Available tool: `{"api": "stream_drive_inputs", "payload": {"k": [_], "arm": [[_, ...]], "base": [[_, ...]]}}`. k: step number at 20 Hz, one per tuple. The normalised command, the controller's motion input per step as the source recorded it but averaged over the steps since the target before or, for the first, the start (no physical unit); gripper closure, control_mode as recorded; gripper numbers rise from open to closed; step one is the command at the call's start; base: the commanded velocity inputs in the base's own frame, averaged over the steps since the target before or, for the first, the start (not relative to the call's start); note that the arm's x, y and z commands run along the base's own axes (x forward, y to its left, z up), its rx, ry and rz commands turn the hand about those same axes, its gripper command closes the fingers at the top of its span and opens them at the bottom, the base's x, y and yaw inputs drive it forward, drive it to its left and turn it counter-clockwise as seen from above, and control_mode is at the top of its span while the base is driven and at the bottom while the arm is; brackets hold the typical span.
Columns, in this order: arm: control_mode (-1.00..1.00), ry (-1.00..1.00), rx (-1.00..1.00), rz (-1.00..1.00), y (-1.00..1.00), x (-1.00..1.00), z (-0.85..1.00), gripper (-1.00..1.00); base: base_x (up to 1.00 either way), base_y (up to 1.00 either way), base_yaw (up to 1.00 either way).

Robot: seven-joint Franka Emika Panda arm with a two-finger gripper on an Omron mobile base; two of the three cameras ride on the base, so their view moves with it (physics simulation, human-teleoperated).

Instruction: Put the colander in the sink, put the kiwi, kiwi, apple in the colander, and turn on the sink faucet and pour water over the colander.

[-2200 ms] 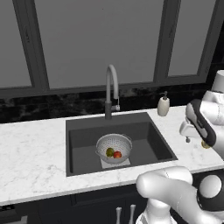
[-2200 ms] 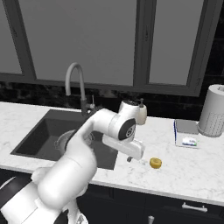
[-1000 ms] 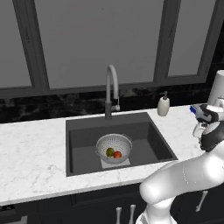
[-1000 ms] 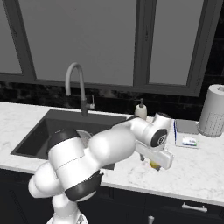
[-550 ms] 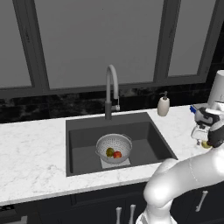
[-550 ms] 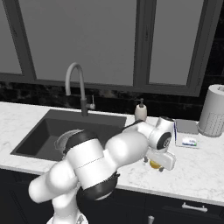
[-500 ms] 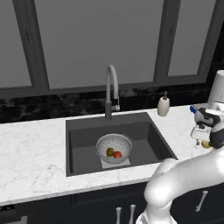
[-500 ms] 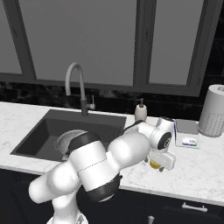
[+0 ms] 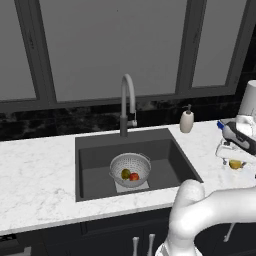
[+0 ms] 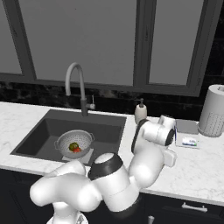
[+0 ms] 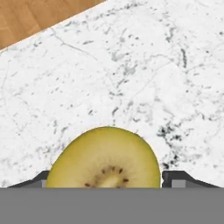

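The colander (image 9: 143,161) (image 10: 61,141) sits in the sink (image 9: 167,160) (image 10: 39,133) on the basin's light plate. Inside it lie a dark green kiwi (image 9: 125,174) (image 10: 73,146) and the red apple (image 9: 134,176) (image 10: 78,150). A yellow kiwi (image 9: 235,164) (image 11: 105,159) rests on the marble counter right of the sink. My gripper (image 9: 234,159) (image 11: 107,179) is down over this kiwi, open, one fingertip (image 11: 177,177) on each side of the fruit. The sink faucet (image 9: 127,102) (image 10: 77,83) stands behind the basin with no water running.
A cream soap dispenser (image 9: 186,121) (image 10: 140,113) stands behind the sink's right corner. A grey vented cylinder (image 9: 248,100) (image 10: 213,111) and a blue-and-white digital scale are at the far right. The counter's front edge and wooden floor (image 11: 35,17) lie just beyond the kiwi.
The arm has swung right from beside the sink and come down over the yellow kiwi. The fingers have drawn in slightly around it. The colander and its fruits have not moved.
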Motion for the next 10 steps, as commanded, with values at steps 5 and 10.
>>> {"api": "stream_drive_inputs", "payload": {"k": [5, 10], "arm": [[-1.00, -0.07, -0.01, -0.14, 0.11, -0.35, -0.05, 1.00], [-1.00, -0.15, -0.01, -0.25, 0.50, -0.63, 0.27, 1.00]], "base": [[0.00, 0.00, 0.00], [0.00, 0.00, 0.00]]}}
